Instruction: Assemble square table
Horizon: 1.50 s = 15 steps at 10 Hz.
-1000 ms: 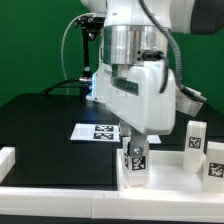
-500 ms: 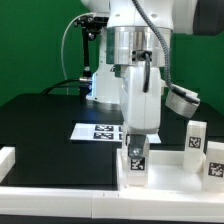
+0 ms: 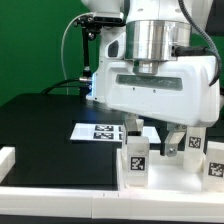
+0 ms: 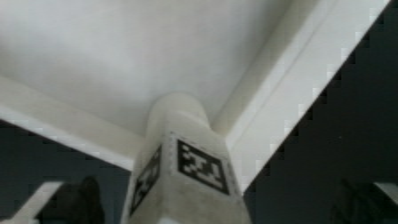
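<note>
Blocky white tagged leg

Leg upright on tabletop; marker board behind; 2 legs at ext. view's right.

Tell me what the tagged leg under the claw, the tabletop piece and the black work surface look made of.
Leg: looks like white moulded plastic, matte, with rounded edges; a printed black-and-white tag on its face. Tabletop piece: same plain white with a raised rim, probably plastic too. Work surface: black and dull, no glare; could be cloth or matte board, hard to tell.
</note>
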### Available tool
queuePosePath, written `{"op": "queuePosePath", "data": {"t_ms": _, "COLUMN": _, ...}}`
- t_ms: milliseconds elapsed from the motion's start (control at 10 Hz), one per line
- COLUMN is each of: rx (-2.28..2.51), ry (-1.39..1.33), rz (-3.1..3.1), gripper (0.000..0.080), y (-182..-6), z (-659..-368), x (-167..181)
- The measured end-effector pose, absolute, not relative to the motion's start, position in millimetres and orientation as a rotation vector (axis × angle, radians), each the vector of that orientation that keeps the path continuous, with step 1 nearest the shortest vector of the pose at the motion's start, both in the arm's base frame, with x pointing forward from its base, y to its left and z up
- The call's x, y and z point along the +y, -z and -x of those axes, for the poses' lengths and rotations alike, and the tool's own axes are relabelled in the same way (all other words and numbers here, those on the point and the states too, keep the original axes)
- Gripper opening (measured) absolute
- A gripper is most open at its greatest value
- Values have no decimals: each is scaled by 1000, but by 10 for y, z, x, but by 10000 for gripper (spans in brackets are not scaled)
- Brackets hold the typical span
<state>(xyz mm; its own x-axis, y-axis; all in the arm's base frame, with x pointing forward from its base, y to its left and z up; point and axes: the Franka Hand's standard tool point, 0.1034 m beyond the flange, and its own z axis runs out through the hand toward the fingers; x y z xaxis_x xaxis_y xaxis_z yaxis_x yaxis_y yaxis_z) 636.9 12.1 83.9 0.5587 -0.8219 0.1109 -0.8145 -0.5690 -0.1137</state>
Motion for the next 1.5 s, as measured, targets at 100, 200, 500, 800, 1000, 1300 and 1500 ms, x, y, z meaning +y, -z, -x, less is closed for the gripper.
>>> {"op": "queuePosePath", "data": {"t_ms": 100, "rx": 1327, "ry": 237, "rz": 2790, "gripper": 649, "y": -836, "z": -6368, "x": 118}}
{"op": "queuePosePath", "data": {"t_ms": 200, "rx": 1208, "ry": 238, "rz": 2846, "gripper": 649, "y": -841, "z": -6369, "x": 98}}
{"op": "queuePosePath", "data": {"t_ms": 500, "rx": 886, "ry": 182, "rz": 2938, "gripper": 649, "y": -808, "z": -6325, "x": -104}}
{"op": "queuePosePath", "data": {"t_ms": 800, "rx": 629, "ry": 193, "rz": 3025, "gripper": 649, "y": -788, "z": -6316, "x": -68}}
{"op": "queuePosePath", "data": {"t_ms": 1000, "rx": 437, "ry": 197, "rz": 3072, "gripper": 649, "y": -788, "z": -6315, "x": -85}}
{"op": "queuePosePath", "data": {"t_ms": 1300, "rx": 400, "ry": 197, "rz": 3083, "gripper": 383, "y": -787, "z": -6314, "x": -99}}
{"op": "queuePosePath", "data": {"t_ms": 1500, "rx": 583, "ry": 193, "rz": 3044, "gripper": 284, "y": -785, "z": -6313, "x": -95}}
